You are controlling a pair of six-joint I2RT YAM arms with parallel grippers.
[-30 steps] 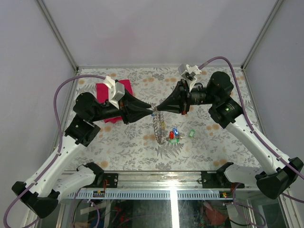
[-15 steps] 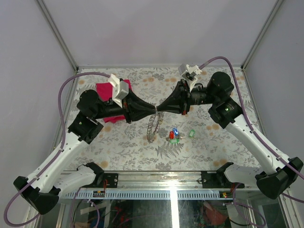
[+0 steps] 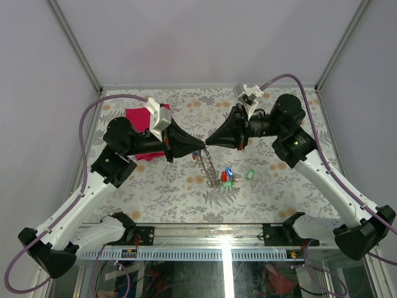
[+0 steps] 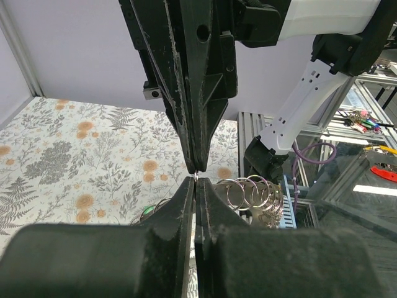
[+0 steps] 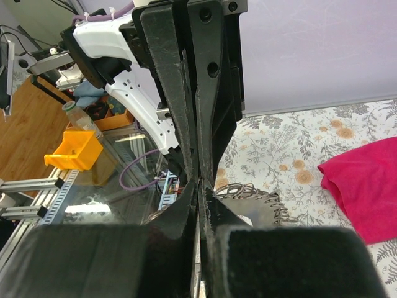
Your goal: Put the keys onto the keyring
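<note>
The left claw (image 3: 200, 149) and right claw (image 3: 208, 141) meet tip to tip, each pinched tight on the top of the large grey coiled metal keyring (image 3: 209, 169), which dangles beneath them. The small silver colour-headed keys (image 3: 227, 177) lie just beside its lower end, below the right claw.

Pale lilac walls (image 3: 205, 37) close in three sides, with thin metal posts (image 3: 75, 43) running up the back corners. The table (image 3: 167, 186) wears a cover printed with grey ferns and orange flowers. A slotted metal rail (image 3: 186, 253) lines its near edge. Off to one side, a yellow bin (image 5: 74, 149) sits by a wooden top (image 5: 28, 133)
</note>
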